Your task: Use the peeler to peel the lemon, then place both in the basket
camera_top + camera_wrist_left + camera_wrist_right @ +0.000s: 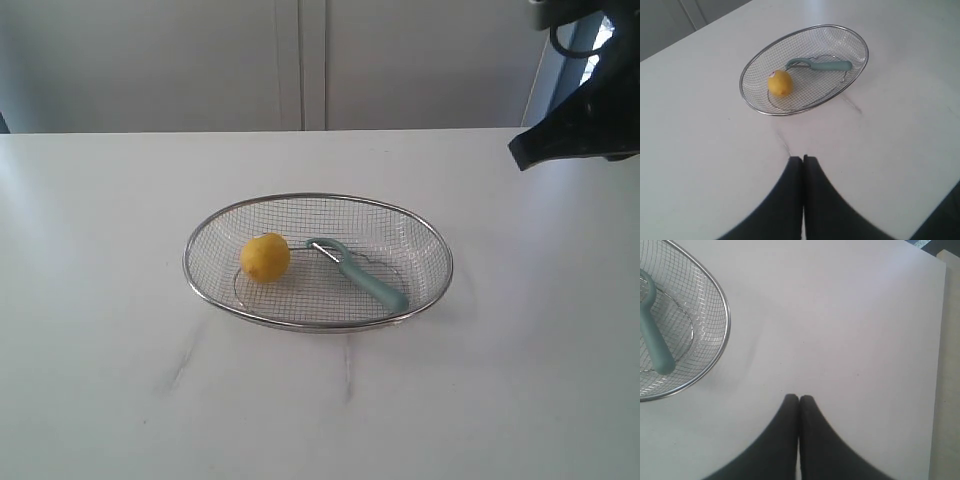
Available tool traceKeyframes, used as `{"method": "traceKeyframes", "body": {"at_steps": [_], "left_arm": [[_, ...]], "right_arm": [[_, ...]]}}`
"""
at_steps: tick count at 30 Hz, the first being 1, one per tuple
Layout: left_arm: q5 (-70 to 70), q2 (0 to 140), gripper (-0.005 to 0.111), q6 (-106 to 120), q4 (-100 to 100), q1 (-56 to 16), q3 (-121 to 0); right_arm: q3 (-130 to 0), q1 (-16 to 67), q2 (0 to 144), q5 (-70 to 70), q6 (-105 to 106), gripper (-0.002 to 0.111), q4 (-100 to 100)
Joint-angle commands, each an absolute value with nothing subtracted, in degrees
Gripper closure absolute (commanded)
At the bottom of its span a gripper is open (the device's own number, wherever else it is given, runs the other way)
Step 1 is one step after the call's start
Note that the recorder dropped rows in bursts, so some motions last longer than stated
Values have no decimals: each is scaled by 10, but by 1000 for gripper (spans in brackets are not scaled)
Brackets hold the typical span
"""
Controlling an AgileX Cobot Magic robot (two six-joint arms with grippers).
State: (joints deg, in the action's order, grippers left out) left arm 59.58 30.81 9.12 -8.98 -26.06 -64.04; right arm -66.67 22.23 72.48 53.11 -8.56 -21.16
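So, the lemon [265, 257] and the teal-handled peeler [362, 274] are both lying inside the wire mesh basket [318, 196] on the white table [100, 300]. The peeler's head is just beside the lemon. Over bare table near the basket, the left gripper [803, 159] has its jaws pressed together, holding nothing. Off to the basket's other side, the right gripper [799, 398] is closed and empty too.

One yellow lemon [265, 257], one teal-handled peeler [362, 275], one wire-mesh basket [400, 225], one white worktop [120, 380], two black tools, the left tool [803, 159] and the right tool [799, 398]
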Motion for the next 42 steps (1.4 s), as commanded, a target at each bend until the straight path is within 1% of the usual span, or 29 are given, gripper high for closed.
{"method": "traceKeyframes", "body": {"at_steps": [1, 9, 11, 13, 14, 15, 17, 19, 23, 31, 35, 37, 42], "left_arm": [[599, 303, 107, 89, -91, -258, -638], [598, 303, 107, 89, -90, -258, -638], [598, 297, 107, 89, -95, -237, -638], [598, 279, 107, 89, -95, -169, -638], [598, 263, 107, 89, -95, -118, -638], [598, 246, 107, 89, -95, -81, -638], [598, 209, 107, 89, -94, -39, -638], [598, 169, 107, 90, -94, -19, -638], [598, 112, 107, 90, -91, -1, -638], [588, 53, 107, 94, -88, 0, -637], [496, 40, 107, 98, -92, 0, -604], [444, 38, 107, 98, -105, 0, -571], [375, 25, 107, 98, -131, 0, -469]], "right_arm": [[-667, 222, 719, 526, -88, 108, -212], [-667, 222, 719, 526, -91, 108, -211], [-667, 222, 719, 526, -91, 108, -211], [-667, 222, 719, 526, -91, 108, -211], [-667, 222, 719, 526, -91, 108, -211], [-667, 222, 719, 526, -91, 108, -211], [-667, 222, 719, 525, -91, 108, -211], [-667, 222, 719, 525, -91, 108, -211], [-667, 222, 719, 525, -91, 108, -211], [-667, 222, 719, 525, -91, 108, -211], [-667, 222, 719, 525, -91, 108, -211], [-667, 222, 719, 525, -91, 108, -211], [-667, 222, 719, 524, -91, 108, -211]]}}
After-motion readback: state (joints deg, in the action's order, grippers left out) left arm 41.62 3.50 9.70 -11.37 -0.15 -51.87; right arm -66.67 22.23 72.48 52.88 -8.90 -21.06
